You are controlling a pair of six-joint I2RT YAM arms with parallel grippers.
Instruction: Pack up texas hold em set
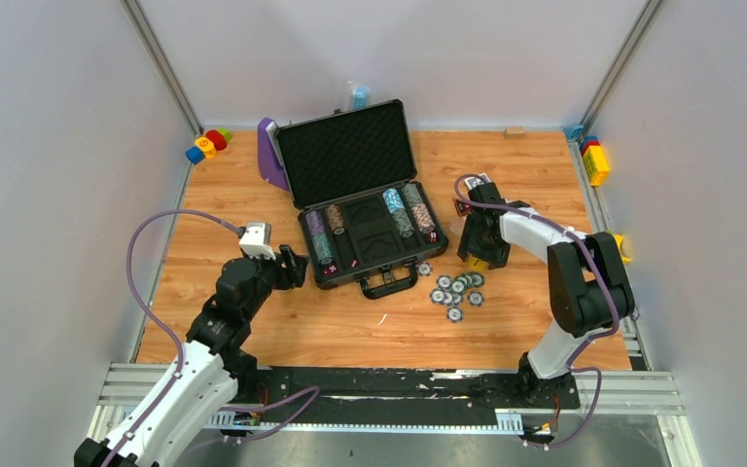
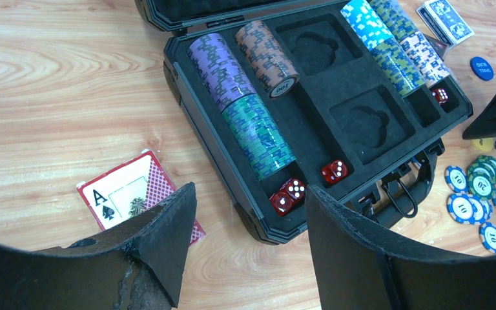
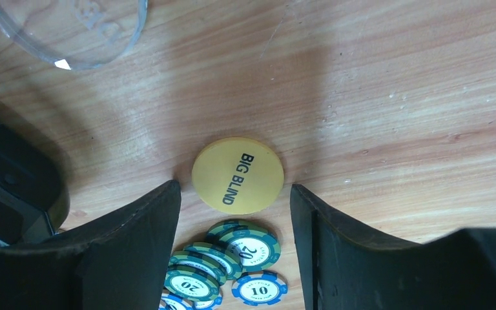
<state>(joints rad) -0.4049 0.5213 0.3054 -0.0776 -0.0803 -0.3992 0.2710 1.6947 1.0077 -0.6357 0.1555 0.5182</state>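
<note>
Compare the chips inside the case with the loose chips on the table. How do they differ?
The packed chips stand on edge in rows within foam slots of the case; the loose chips lie flat on the table, some overlapping. The packed chips include purple and brown; the loose chips are blue or green. Both have striped rims.

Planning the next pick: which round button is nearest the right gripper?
The yellow BIG BLIND button, just ahead of the open right gripper; the clear disc lies farther off.
</note>
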